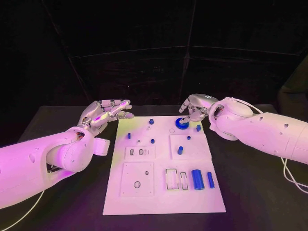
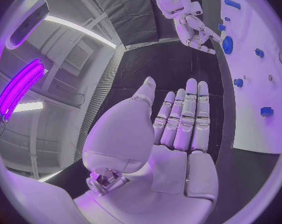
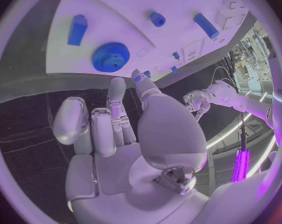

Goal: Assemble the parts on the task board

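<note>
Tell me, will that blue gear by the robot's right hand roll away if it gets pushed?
Probably not. The gear lies flat on the board, so a push would likely slide it. Stood on edge, it might roll. It looks stiff, and its teeth should help fingers grip.

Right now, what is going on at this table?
A two-armed robot is working at a white task board dotted with small blue parts. Its right hand hovers at the board's far edge, fingers just above a blue toothed gear; whether they touch it I cannot tell. The left hand is raised beside the board's far left corner, fingers spread, holding nothing. Two blue cylinders lie at the near right.
</note>
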Motion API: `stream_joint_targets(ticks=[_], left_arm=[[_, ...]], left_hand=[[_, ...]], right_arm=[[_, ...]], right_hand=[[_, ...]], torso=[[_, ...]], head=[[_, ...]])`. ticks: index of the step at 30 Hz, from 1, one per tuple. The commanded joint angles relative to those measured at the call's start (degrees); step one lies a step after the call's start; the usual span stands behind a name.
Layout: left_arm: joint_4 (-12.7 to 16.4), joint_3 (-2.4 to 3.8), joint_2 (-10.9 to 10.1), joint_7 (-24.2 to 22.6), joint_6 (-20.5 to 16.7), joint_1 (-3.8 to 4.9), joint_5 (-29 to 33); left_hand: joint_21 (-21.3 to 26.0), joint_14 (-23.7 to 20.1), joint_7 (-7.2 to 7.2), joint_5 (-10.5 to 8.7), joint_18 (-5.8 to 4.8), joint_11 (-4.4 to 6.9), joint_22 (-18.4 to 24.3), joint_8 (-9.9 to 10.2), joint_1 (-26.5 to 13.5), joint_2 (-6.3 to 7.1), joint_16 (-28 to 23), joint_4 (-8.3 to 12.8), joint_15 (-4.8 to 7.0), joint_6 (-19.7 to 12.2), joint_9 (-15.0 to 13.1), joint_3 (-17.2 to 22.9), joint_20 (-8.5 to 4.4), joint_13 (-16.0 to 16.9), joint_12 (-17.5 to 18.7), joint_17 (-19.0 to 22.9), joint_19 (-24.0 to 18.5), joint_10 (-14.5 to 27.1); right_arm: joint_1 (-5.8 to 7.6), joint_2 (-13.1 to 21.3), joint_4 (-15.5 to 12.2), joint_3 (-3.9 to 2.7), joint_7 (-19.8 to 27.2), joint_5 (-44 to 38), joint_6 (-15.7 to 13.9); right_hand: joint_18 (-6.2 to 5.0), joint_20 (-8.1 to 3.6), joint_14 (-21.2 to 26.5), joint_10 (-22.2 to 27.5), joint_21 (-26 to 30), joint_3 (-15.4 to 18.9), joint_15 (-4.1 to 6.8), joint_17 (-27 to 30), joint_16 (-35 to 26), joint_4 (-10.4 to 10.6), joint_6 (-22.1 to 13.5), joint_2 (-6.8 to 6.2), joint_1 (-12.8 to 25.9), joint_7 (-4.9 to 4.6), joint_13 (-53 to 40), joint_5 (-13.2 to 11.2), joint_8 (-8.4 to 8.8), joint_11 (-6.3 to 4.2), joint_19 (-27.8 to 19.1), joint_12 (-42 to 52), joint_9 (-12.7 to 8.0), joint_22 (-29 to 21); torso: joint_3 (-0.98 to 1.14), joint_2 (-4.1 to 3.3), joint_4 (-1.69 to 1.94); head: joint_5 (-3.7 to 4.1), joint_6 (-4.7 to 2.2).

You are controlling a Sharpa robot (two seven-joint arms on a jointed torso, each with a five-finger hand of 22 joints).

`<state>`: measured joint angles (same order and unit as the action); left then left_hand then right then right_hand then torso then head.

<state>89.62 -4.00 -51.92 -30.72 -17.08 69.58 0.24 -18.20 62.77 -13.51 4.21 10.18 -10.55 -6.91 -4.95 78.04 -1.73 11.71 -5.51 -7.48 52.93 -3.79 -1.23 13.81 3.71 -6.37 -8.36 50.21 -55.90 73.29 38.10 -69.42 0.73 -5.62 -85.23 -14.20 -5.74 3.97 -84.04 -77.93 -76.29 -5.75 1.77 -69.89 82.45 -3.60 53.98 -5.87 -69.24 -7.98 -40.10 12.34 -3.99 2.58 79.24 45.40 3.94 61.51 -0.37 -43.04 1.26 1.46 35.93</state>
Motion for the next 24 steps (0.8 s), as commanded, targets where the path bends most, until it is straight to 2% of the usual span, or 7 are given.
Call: stream_joint_targets(ticks=[1,2,5,9,12,15,24], left_arm=[[-0.2,0.04,0.1,-0.1,1.0,0.10,-0.3],[-0.2,0.04,0.1,-0.1,1.0,0.09,-0.3],[-0.4,0.04,0.2,-0.1,1.1,0.09,-0.3],[-0.8,0.04,0.4,0.0,1.2,0.09,-0.3],[-0.9,0.04,0.6,0.0,1.2,0.08,-0.3],[-1.1,0.03,0.7,0.0,1.3,0.08,-0.3],[-1.3,0.03,0.7,0.0,1.3,0.07,-0.3]], left_hand=[[0.3,0.3,-0.23,-0.26,0.34,-0.09,0.1,0.3,0.1,-0.57,-0.3,0.4,-0.05,-0.1,0.0,0.1,0.12,0.0,0.2,-0.1,0.3,0.1],[0.3,0.3,-0.23,-0.26,0.34,-0.09,0.1,0.3,0.1,-0.57,-0.3,0.4,-0.05,-0.1,0.0,0.1,0.12,0.0,0.2,-0.1,0.3,0.1],[0.3,0.3,-0.23,-0.26,0.34,-0.09,0.1,0.3,0.1,-0.57,-0.3,0.4,-0.05,-0.1,0.0,0.1,0.12,0.0,0.2,-0.1,0.3,0.1],[0.3,0.3,-0.23,-0.26,0.34,-0.09,0.1,0.3,0.1,-0.57,-0.3,0.4,-0.05,-0.1,0.0,0.1,0.12,0.0,0.2,-0.1,0.3,0.1],[0.3,0.3,-0.23,-0.26,0.34,-0.09,0.1,0.3,0.1,-0.57,-0.3,0.4,-0.05,-0.1,0.0,0.1,0.12,0.0,0.2,-0.1,0.3,0.1],[0.3,0.3,-0.23,-0.26,0.34,-0.09,0.1,0.3,0.1,-0.57,-0.3,0.4,-0.05,-0.1,0.0,0.1,0.12,0.0,0.2,-0.1,0.3,0.1],[0.4,0.3,-0.20,-0.33,0.34,-0.08,0.1,0.3,0.1,-0.59,-0.4,0.5,-0.06,0.0,0.0,0.1,0.12,0.0,0.3,-0.1,0.3,0.1]], right_arm=[[0.14,0.6,-0.1,-0.08,-3.5,3.5,3.8],[0.14,0.7,0.0,-0.09,-3.7,3.7,4.2],[0.14,0.7,0.3,-0.09,-3.9,4.2,5.3],[0.14,0.2,1.1,-0.09,-4.2,4.5,7.0],[0.12,-0.2,1.6,-0.09,-4.4,4.7,8.0],[0.11,-0.7,2.1,-0.09,-4.5,4.7,8.8],[0.08,-1.6,3.0,-0.08,-4.3,4.7,9.3]], right_hand=[[0.66,0.47,-3.0,2.3,-1.0,2.8,-0.15,-2.0,1.1,4.0,-0.7,-0.13,-2.1,-0.09,-12.4,0.0,-0.51,0.65,0.5,11.0,0.1,1.6],[0.73,0.61,-3.1,2.7,-1.3,3.6,-0.24,-2.7,1.4,5.2,-0.8,-0.57,-2.5,-0.41,-14.9,-0.2,-0.63,0.67,0.6,12.9,0.1,2.0],[0.81,0.81,-3.2,2.9,-1.8,4.6,-0.62,-3.8,1.9,7.7,-1.1,-0.72,-4.3,-0.58,-19.0,0.0,-0.83,0.80,0.7,16.1,0.1,2.8],[0.91,0.94,-3.4,2.2,-2.3,5.0,-0.75,-5.0,2.4,9.3,-1.4,-0.79,-5.3,-0.71,-22.1,0.1,-0.96,0.93,0.8,18.6,0.1,3.5],[1.16,1.09,-3.9,-0.6,-3.1,5.4,-0.94,-8.1,3.6,10.5,-1.5,-0.84,-6.3,-0.86,-28.7,0.2,-1.15,1.08,1.4,24.8,0.1,5.0],[1.34,1.31,-4.1,-3.7,-3.7,5.6,-1.13,-9.8,4.2,11.4,-1.5,-0.59,-7.1,-1.00,-35.5,0.6,-1.47,1.30,1.7,31.2,0.1,6.0],[1.44,1.44,-4.2,-5.3,-4.2,5.6,-1.24,-10.6,4.5,11.6,-1.0,0.02,-7.9,-1.00,-39.3,0.9,-1.96,1.36,1.8,34.7,0.2,6.7]], torso=[[0.07,-0.02,-0.20],[0.08,-0.05,-0.14],[0.08,-0.10,-0.06],[0.00,-0.10,0.05],[0.04,-0.11,0.12],[-0.04,-0.07,0.13],[-0.05,-0.05,0.06]], head=[[0.09,-0.10],[0.15,-0.16],[0.32,-0.10],[0.47,0.13],[0.56,0.24],[0.63,0.33],[0.49,0.60]])
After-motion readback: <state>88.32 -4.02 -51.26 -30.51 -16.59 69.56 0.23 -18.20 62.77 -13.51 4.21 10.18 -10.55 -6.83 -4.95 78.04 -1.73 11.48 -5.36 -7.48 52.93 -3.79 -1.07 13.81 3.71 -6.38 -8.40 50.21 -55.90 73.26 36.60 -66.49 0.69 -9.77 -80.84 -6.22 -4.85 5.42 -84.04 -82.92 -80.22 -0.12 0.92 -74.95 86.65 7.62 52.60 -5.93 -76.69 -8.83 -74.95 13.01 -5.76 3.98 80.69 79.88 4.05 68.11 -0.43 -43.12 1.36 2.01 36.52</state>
